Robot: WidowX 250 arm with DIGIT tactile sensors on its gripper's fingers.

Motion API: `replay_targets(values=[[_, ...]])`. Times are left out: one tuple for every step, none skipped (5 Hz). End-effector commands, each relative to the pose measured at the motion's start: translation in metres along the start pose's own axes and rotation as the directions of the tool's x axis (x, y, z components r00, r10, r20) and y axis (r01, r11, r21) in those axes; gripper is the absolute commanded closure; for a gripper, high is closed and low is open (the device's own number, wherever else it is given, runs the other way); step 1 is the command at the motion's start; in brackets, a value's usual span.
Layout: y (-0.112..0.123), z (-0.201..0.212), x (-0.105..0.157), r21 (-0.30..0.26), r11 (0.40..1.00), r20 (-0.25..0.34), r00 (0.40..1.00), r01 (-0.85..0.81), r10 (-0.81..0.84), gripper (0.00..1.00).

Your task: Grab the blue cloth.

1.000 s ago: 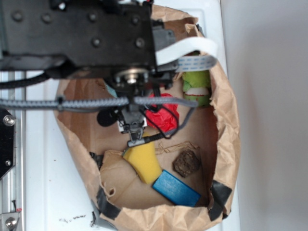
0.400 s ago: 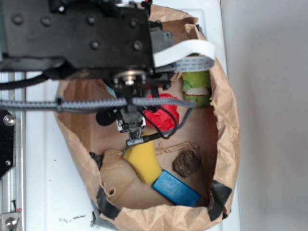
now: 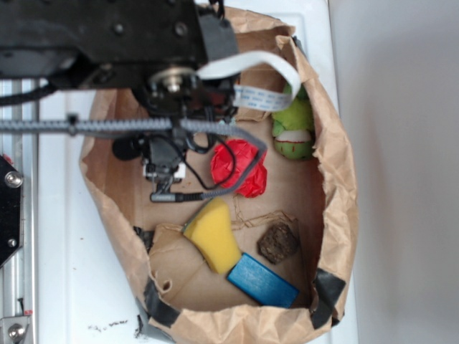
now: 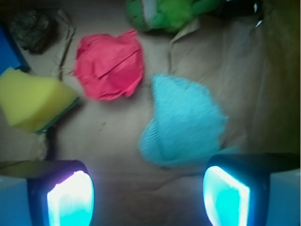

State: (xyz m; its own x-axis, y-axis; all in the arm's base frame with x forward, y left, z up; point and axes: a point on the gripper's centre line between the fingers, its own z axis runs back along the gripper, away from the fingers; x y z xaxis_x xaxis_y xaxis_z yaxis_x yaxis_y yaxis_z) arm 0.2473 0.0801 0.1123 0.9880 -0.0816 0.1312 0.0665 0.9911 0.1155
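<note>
While the gripper (image 4: 148, 195) hovers, jaws apart, short of the blue cloth (image 4: 183, 120) (approach step), it needs to descend rightward.

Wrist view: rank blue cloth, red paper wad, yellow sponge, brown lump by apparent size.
1. blue cloth, largest
2. red paper wad and yellow sponge: look about alike; the sponge is cut off by the left edge, so no ranking between them
3. brown lump, smallest, dim in the top-left corner

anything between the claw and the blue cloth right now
Nothing: in the wrist view, only bare brown paper lies between the open claw and the blue cloth, whose lower edge sits just ahead of the fingertips.
</note>
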Motion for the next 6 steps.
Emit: replay_targets(values=[[0.038, 0.005, 0.016, 0.019, 0.999, 0.075, 0.997, 0.029, -0.030, 0.00], [0.026, -0.012, 0.005, 0.076, 0.994, 0.092, 0.992, 0.082, -0.089, 0.00], [0.019, -0.021, -0.003, 0.115, 0.989, 0.109, 0.988, 0.097, -0.109, 0.00], [0.015, -0.032, -0.008, 0.134, 0.985, 0.101, 0.987, 0.110, -0.124, 0.00], [0.009, -0.035, -0.007, 0.125, 0.987, 0.093, 0.989, 0.103, -0.115, 0.00], [0.003, -0.034, -0.005, 0.109, 0.989, 0.088, 0.990, 0.104, -0.114, 0.00]])
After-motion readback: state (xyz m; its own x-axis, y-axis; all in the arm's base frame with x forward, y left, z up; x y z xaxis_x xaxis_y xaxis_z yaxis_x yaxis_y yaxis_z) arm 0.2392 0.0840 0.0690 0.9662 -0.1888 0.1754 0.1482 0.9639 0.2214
